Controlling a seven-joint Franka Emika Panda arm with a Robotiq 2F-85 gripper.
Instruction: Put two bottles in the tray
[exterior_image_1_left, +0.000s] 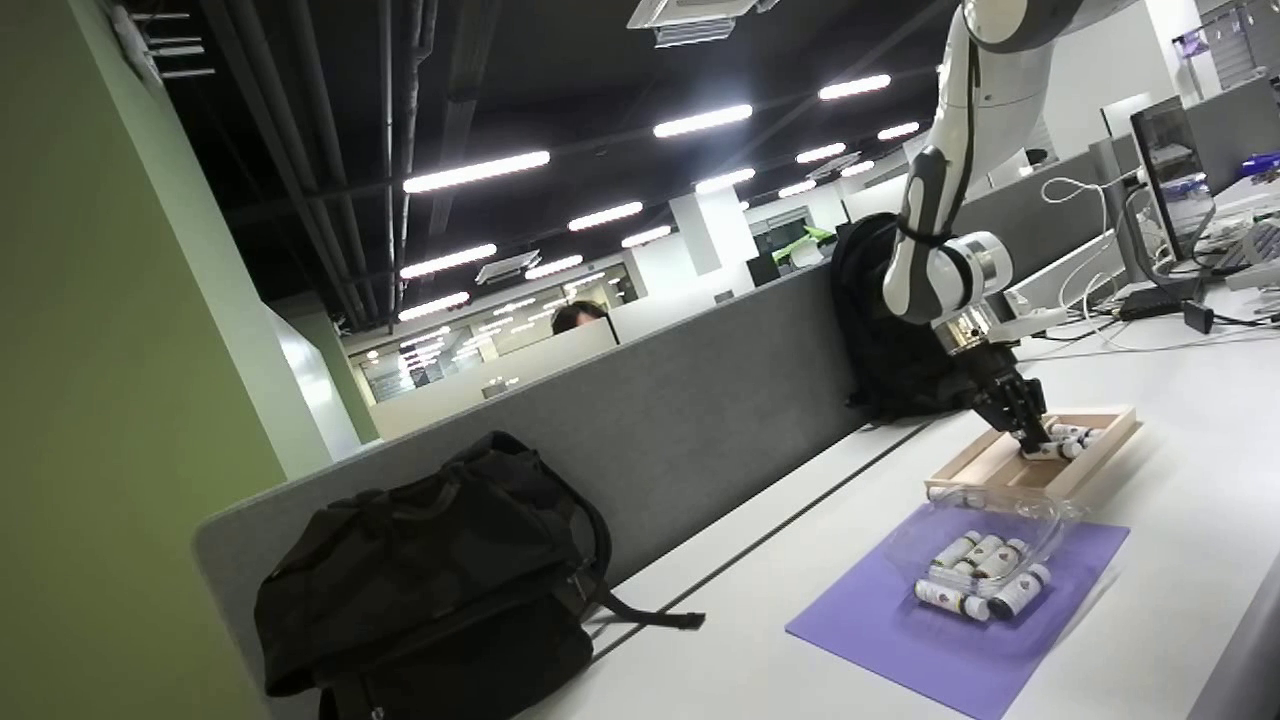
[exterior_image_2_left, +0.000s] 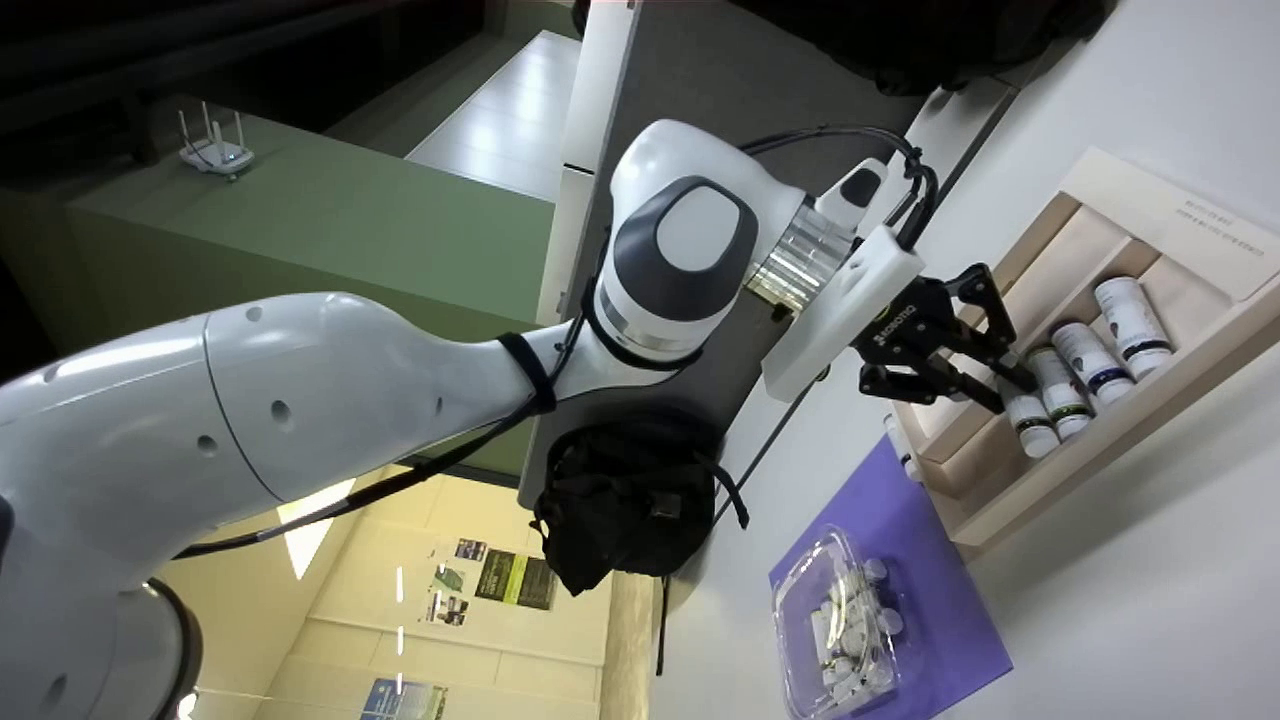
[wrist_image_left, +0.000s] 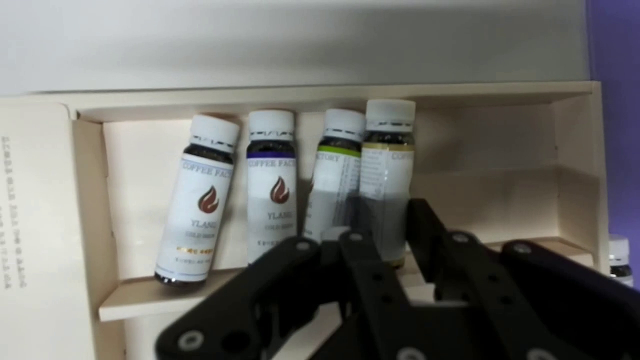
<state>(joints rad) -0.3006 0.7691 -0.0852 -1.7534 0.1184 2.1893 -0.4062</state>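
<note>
The light-wood tray (exterior_image_1_left: 985, 462) also shows in an exterior view (exterior_image_2_left: 1130, 430) and in the wrist view (wrist_image_left: 500, 150). My gripper (wrist_image_left: 387, 202) is low over its long compartment, also seen in both exterior views (exterior_image_1_left: 1035, 445) (exterior_image_2_left: 1010, 392). Its fingers are shut on a gold-banded bottle (wrist_image_left: 389, 170), one on each side. That bottle lies beside a green-banded bottle (wrist_image_left: 332, 170); whether it touches the tray floor I cannot tell. A purple-banded bottle (wrist_image_left: 271, 190) and a pale-blue-banded bottle (wrist_image_left: 195, 215) lie further left in this compartment.
A purple mat (exterior_image_1_left: 860, 600) lies beside the tray, bearing a clear plastic container (exterior_image_2_left: 790, 640) with several bottles (exterior_image_1_left: 985, 558) in and around it. Another bottle (wrist_image_left: 619, 255) lies just outside the tray's short end. A grey partition (exterior_image_1_left: 700, 420) and black backpack (exterior_image_1_left: 430, 580) stand behind.
</note>
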